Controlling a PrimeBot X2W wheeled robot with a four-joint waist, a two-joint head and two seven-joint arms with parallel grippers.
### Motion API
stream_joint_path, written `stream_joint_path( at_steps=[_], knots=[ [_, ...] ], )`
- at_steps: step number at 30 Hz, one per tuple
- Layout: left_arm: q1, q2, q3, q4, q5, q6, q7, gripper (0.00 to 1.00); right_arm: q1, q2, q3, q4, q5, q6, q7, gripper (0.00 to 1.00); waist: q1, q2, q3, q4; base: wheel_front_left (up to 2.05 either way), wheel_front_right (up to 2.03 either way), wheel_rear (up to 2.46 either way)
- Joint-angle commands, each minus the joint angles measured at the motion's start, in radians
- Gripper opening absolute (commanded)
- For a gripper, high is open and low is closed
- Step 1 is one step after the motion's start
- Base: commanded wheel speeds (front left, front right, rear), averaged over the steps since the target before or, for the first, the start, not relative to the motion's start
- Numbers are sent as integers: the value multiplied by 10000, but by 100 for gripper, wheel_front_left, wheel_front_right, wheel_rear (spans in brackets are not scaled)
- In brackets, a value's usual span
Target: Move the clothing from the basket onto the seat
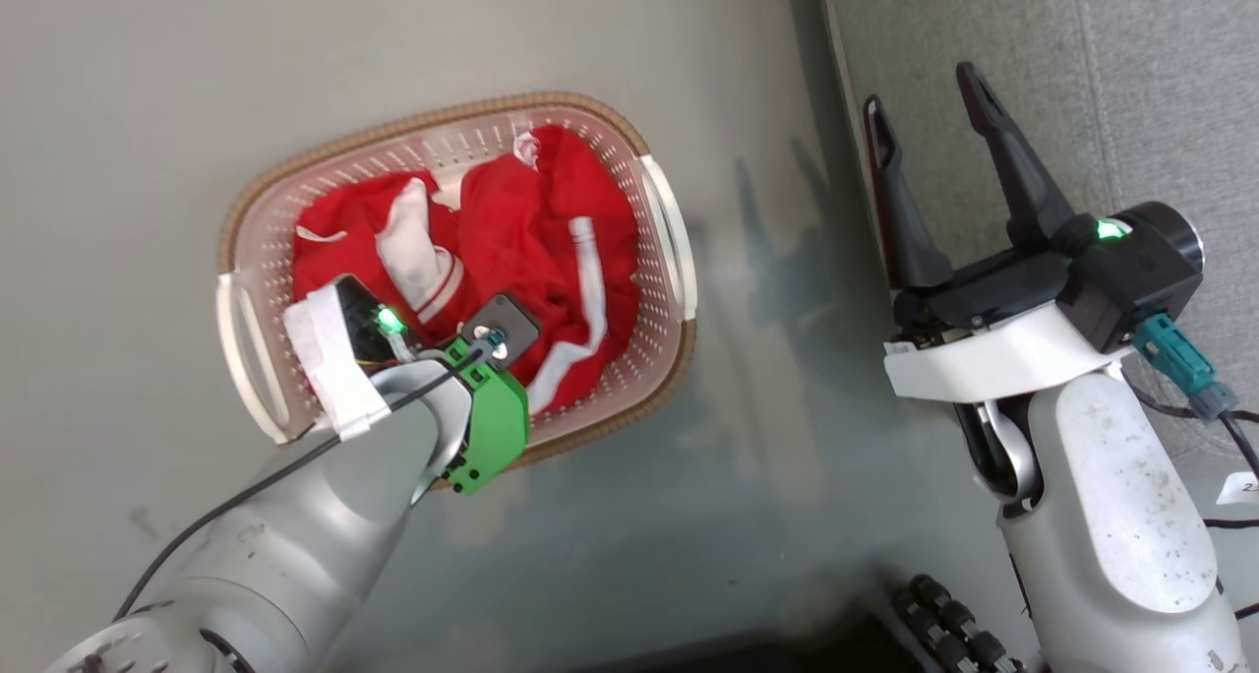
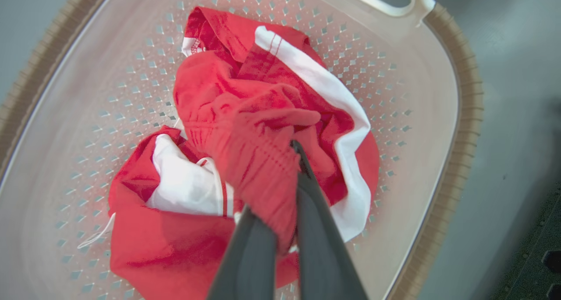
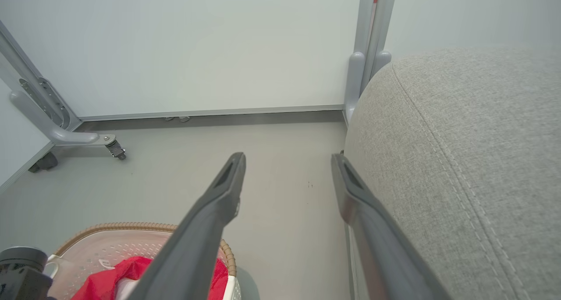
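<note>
Grabbing the first piece, we reckon: our left hand (image 2: 280,177) is pinched tight on a fold of the clothes (image 1: 551,230), which sit in the basket (image 1: 433,122) at about 10 o'clock in the head view. Our right hand (image 1: 923,91) hangs wide open, holding nothing. Next we need a lift clear of the basket, then a swing toward the seat (image 1: 1131,83) at 2 o'clock.

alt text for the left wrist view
The left gripper is shut on a bunched fold of red clothing with white trim, inside the cream perforated basket with a brown woven rim.
</note>
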Motion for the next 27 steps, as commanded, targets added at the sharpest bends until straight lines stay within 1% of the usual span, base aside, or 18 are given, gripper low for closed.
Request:
stream_joint_path(
  at_steps=[1,10,14,20,27],
  knots=[
    [168,-24,-101,-94,-125,10,-104,0,154,-40,-13,89,-34,-3,-46,100,0,0,-790,348,0,0,0],
    [530,-149,-444,-762,-937,10,-538,0,579,-40,-50,460,-117,-3,-47,100,0,0,-2134,697,0,0,0],
    [686,-81,-484,-1205,-1217,10,-615,0,844,-41,-80,619,-128,-3,-46,100,0,0,-2686,841,0,0,0],
    [906,260,73,-2497,-1119,10,-599,0,1230,-40,-200,828,-121,-3,-46,100,0,0,-3434,1053,0,0,0],
    [1459,516,1388,-3888,-716,30,-593,0,1671,-40,-304,1002,-101,-3,-46,100,0,0,-4216,1230,0,0,0]
  ],
)
